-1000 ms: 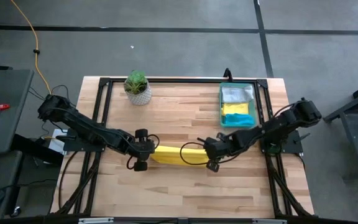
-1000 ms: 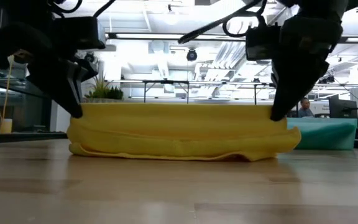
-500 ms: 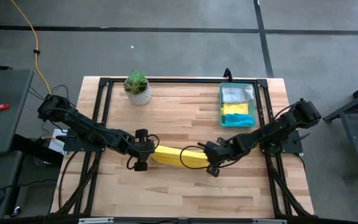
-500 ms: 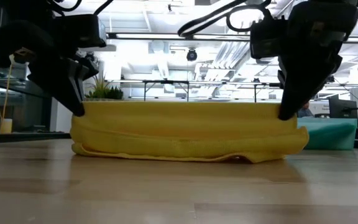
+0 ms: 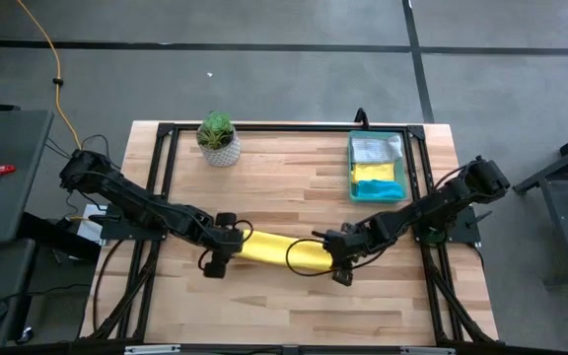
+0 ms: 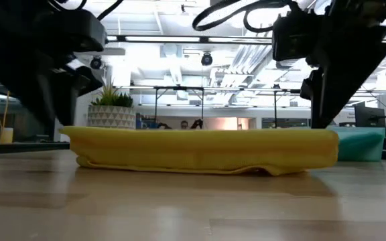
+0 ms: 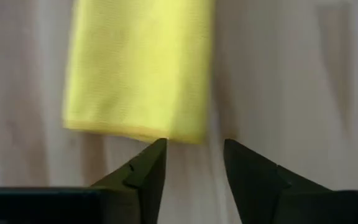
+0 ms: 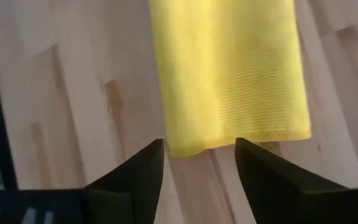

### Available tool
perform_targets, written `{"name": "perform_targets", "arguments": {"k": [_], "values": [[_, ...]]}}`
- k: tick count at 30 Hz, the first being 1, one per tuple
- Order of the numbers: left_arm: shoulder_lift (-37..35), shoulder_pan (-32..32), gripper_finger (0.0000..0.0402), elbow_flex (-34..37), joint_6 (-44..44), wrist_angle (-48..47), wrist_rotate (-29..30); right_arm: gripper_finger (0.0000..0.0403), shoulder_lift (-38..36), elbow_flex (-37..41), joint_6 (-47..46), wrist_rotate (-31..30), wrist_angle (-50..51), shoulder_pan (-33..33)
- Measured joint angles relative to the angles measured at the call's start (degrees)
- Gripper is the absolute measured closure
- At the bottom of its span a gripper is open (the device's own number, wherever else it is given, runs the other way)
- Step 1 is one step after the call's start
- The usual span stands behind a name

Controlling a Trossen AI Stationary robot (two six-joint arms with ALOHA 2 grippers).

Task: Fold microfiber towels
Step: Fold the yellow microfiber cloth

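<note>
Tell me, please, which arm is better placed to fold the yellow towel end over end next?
Neither clearly. The left tool and the right tool each sit open at opposite ends of the folded yellow towel, released flat on the table. Either could probably regrasp its end.

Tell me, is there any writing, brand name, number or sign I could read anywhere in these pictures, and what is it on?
None can be read.
The yellow towel is plain, with no tag or print showing.
The left gripper and the right gripper, both open at the towel's ends, show no markings.
The tray and the plant's pot show no lettering.
The room beyond the table shows no readable signs.
</note>
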State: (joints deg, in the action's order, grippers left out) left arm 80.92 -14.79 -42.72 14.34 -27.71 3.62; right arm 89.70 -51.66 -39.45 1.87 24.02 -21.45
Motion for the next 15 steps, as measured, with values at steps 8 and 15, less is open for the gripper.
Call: {"name": "perform_targets", "arguments": {"k": [8,15], "values": [[-6.34,0.15,0.0231,-2.90,-4.47,-6.39,-0.02,0.0204,-5.57,0.00,1.56,-2.85,3.05,0.00],[-7.51,1.88,0.0243,-3.09,-9.62,4.99,4.80,0.0203,-7.33,0.00,0.48,-13.98,1.65,0.04]]}}
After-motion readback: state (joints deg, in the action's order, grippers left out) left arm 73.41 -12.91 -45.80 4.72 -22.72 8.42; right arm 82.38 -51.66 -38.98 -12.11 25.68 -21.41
